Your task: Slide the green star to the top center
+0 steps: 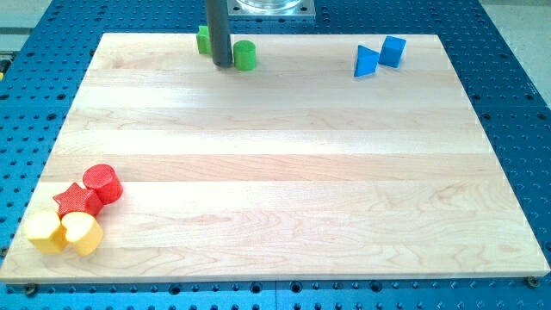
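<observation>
A: Near edge first?
B: View's bottom left: two yellow blocks, one (43, 231) leftmost, one heart-like (83, 232) touching it. Behind them a red star (77, 201), then a red cylinder (102, 182), all bunched together.
A: Board?
B: Wooden board (275, 172) on a blue perforated table (516, 103).
A: Far side?
B: Top right: blue triangle (366, 62) touching a blue cube (393, 51). Top centre-left: green cylinder (245, 54) just right of my tip (222, 65). Green star (204, 40) sits just left, partly hidden behind the rod.
A: Tool state?
B: Plain rod, no jaws, holds nothing; contact with either green block, can't tell.
</observation>
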Motion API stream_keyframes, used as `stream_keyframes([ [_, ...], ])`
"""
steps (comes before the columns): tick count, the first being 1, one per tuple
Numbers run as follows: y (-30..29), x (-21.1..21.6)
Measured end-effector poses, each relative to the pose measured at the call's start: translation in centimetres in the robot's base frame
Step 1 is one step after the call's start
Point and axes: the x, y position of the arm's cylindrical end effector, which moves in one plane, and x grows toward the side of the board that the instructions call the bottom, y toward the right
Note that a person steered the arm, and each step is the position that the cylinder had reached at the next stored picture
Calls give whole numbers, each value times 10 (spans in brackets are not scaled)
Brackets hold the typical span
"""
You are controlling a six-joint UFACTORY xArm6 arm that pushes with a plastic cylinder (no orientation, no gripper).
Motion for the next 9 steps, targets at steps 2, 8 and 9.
stream_keyframes([
  [2, -128, -37],
  [8, 6, -28],
  [9, 64, -18],
])
